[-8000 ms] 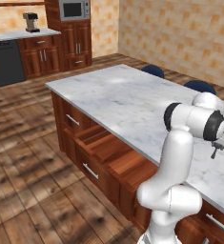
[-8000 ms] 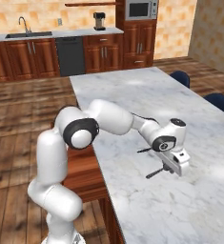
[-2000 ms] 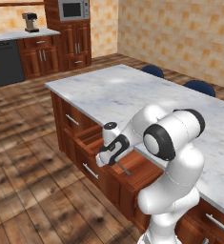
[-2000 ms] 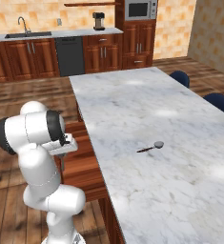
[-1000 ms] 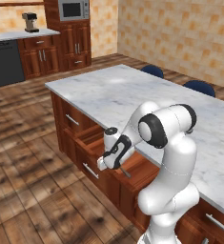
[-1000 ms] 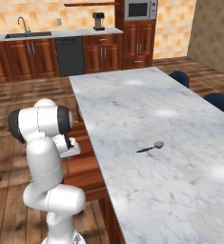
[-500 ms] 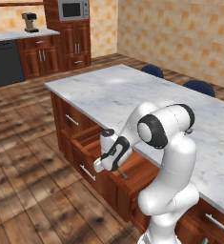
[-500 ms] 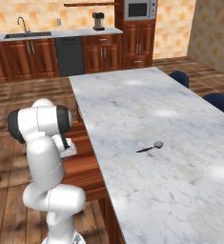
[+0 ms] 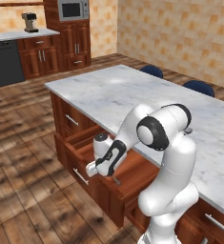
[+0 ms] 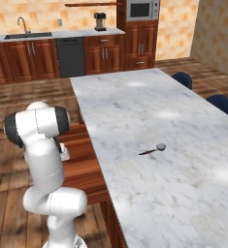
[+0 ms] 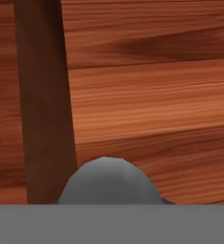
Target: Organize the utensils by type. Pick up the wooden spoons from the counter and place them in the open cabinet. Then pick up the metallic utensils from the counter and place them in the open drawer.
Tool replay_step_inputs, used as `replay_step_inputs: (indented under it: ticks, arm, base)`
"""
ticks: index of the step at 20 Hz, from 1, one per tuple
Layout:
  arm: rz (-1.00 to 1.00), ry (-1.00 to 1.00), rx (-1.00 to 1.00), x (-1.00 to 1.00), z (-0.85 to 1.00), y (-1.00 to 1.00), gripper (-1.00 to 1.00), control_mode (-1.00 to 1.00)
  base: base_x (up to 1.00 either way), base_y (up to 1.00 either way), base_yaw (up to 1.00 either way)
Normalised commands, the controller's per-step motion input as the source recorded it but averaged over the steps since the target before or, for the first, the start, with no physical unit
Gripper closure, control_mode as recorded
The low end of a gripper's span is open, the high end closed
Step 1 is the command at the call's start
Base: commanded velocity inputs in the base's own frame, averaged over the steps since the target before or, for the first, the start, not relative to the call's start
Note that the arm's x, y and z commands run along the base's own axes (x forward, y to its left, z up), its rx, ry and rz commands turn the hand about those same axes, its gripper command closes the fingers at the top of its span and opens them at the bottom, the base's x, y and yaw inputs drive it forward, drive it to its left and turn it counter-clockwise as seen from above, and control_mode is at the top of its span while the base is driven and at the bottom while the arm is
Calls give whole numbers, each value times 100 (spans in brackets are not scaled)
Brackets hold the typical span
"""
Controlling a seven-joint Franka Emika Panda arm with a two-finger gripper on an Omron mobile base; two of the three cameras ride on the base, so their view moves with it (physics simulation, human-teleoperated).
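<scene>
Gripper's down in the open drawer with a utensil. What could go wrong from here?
1. In the hand view the grey utensil head sits close to the drawer's wooden wall, so it may catch or land tilted against it on release.
2. The gripper hangs near the drawer's front edge, so a release there might drop the utensil outside.
3. One metallic utensil remains on the counter; pulling out carelessly could bump the drawer.

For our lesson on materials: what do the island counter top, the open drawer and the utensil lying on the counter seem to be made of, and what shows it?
Counter: polished marble, seemingly; white with grey veins and soft sheen.
Drawer: reddish-brown wood, smooth finish; grain lines show.
Utensil: grey head looks like dull metal; the dark handle's material is unclear.
</scene>
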Motion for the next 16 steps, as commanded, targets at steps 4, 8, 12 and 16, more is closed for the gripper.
replay_step_inputs:
  ticks: [4,8,12,16]
  arm:
    - [-14,0,1,-28,-29,62,100,-100]
    - [-15,0,0,-26,-27,73,100,-100]
    - [-15,0,0,-21,-25,78,100,-100]
    - [-15,-1,0,-17,-22,78,100,-100]
  base:
    - [0,0,0]
    - [0,0,0]
    - [0,0,0]
    - [0,0,0]
